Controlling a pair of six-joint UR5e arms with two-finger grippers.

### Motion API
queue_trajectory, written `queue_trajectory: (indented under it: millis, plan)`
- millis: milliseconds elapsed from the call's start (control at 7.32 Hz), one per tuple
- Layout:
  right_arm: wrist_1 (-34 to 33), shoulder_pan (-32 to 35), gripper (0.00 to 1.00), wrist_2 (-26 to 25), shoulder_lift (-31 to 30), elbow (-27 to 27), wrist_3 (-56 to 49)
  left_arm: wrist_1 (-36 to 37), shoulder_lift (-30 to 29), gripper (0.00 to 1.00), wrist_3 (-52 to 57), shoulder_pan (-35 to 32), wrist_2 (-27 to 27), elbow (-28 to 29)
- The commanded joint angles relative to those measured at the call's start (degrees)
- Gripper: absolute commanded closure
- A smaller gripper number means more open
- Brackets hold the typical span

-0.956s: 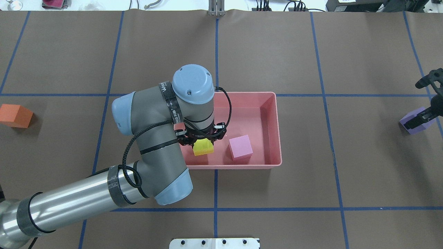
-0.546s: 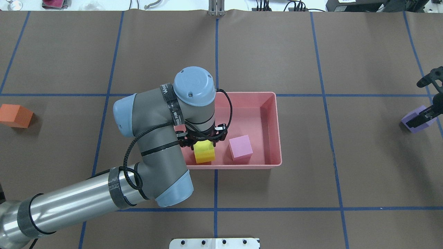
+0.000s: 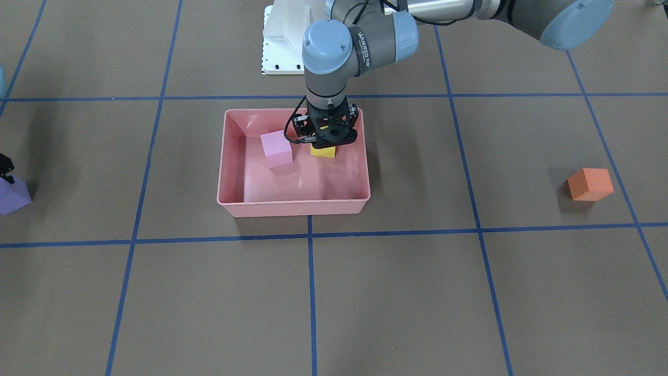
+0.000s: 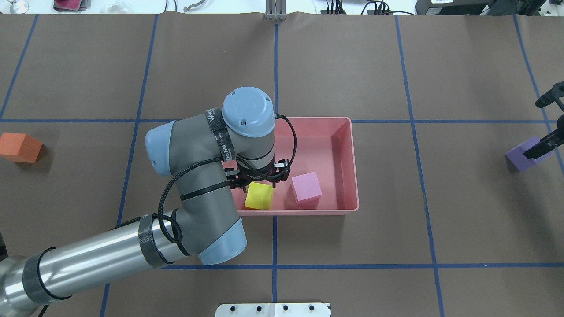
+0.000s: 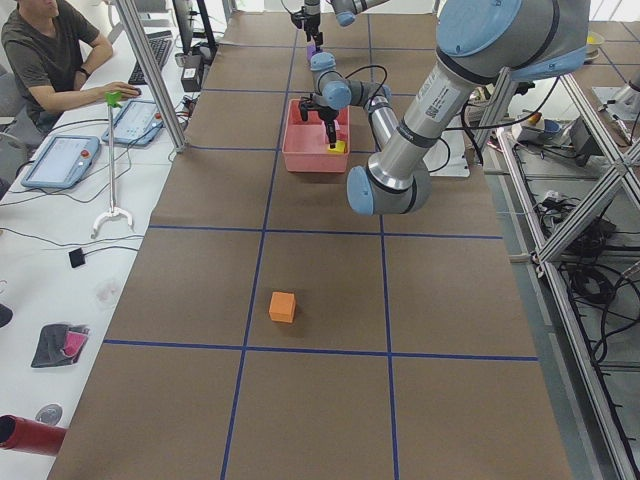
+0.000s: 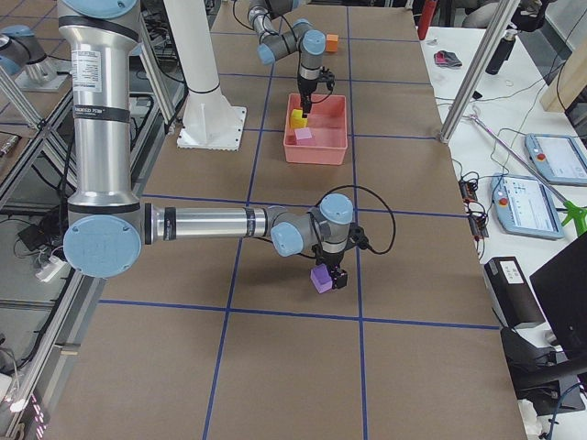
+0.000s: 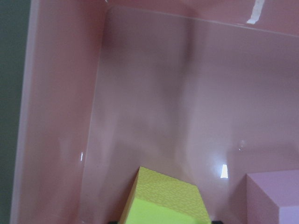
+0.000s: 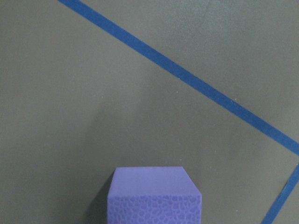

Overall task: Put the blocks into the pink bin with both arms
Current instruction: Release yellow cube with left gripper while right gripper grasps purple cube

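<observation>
On brown paper (image 4: 352,66), the yellow block (image 4: 258,196) is now released into the pink bin (image 4: 317,118), left gripper (image 4: 257,178) parted; half is done; right gripper (image 4: 538,149) is open above the purple block.

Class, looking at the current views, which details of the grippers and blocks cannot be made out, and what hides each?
- Left gripper: its wrist covers the fingertips in the overhead view, but they are parted and no longer hold the yellow block.
- Right gripper: cut off by the overhead view's right edge, but the right view shows it open above the purple block.
- Both wrist views show blocks but no fingers.
</observation>
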Motion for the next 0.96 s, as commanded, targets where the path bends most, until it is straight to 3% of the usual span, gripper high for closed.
queue_trajectory:
  millis: [0, 546, 683, 820]
  plan:
    - [0.05, -0.14, 0.0, 0.56, 0.05, -0.41, 0.52, 0.0, 0.09, 0.26, 0.0, 0.0, 0.09, 0.0]
    - [0.41, -1.02, 0.0, 1.52, 0.22, -1.99, 0.79, 0.0, 0.09, 0.19, 0.09, 0.09, 0.7, 0.0]
    - [0.32, -1.37, 0.12, 2.66, 0.4, -2.08, 0.79, 0.0, 0.09, 0.16, 0.09, 0.09, 0.7, 0.0]
    - [0.41, -1.37, 0.75, 2.67, 0.4, -2.08, 0.79, 0.0, 0.09, 0.16, 0.09, 0.01, 0.79, 0.0]
